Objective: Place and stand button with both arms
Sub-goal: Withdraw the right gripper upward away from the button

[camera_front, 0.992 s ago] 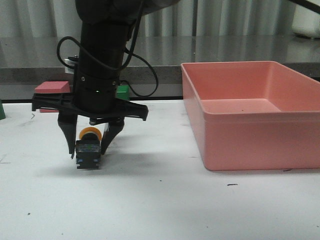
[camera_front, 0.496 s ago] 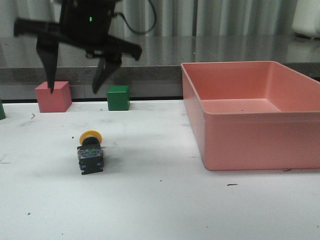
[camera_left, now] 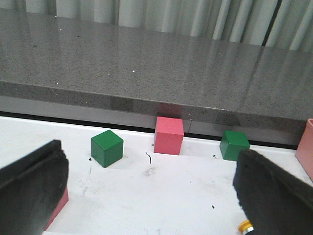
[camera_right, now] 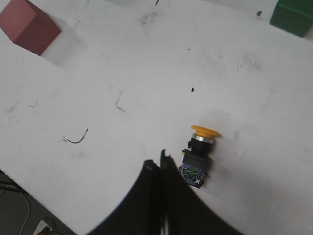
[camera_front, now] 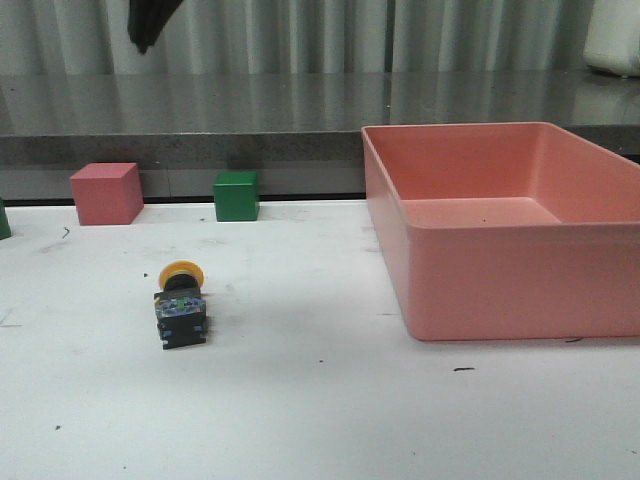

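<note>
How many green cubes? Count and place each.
2. One green cube sits right of the pink cube at the back; the other sits left of it, cropped in the front view.

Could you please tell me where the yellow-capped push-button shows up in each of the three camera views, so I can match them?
Front view: the yellow-capped push-button with the black body lies on the white table, left of centre.
Left wrist view: only a sliver of its yellow cap shows at the bottom edge, beside a black finger.
Right wrist view: it lies right of centre, just beyond the closed fingers.
Shared landmark: the green cube right of the back pink cube.
</note>
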`<state>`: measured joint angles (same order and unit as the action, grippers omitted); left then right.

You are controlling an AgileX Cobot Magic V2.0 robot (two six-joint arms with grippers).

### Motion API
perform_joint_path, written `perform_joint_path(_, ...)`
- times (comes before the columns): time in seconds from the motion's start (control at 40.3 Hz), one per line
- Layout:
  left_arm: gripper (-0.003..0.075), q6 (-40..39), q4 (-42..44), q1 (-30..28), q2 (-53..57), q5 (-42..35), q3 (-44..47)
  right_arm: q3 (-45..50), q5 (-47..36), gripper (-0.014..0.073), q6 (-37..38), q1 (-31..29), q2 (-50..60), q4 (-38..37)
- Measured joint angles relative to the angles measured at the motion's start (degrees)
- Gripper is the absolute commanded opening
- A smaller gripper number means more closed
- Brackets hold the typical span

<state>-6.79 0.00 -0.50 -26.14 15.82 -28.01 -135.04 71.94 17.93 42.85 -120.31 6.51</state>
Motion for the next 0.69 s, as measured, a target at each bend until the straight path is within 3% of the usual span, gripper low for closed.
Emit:
perform_joint_path(0.174,0.0659,0.0,0.0,0.0,0.0,0.0,0.0,2.0,0.1,-0.0063,-2.6,-3.5,5.6,0.0)
perform_joint_path(0.298,0.0659,0.0,0.0,0.0,0.0,0.0,0.0,8.5,0.1,-0.0063,-3.5,-7.5,11.9,-1.0)
perform_joint_path(0.694,0.0659,0.0,0.0,0.0,0.0,0.0,0.0,43.5,0.1,-0.0063,-3.9,-20.7,37.1,-11.5)
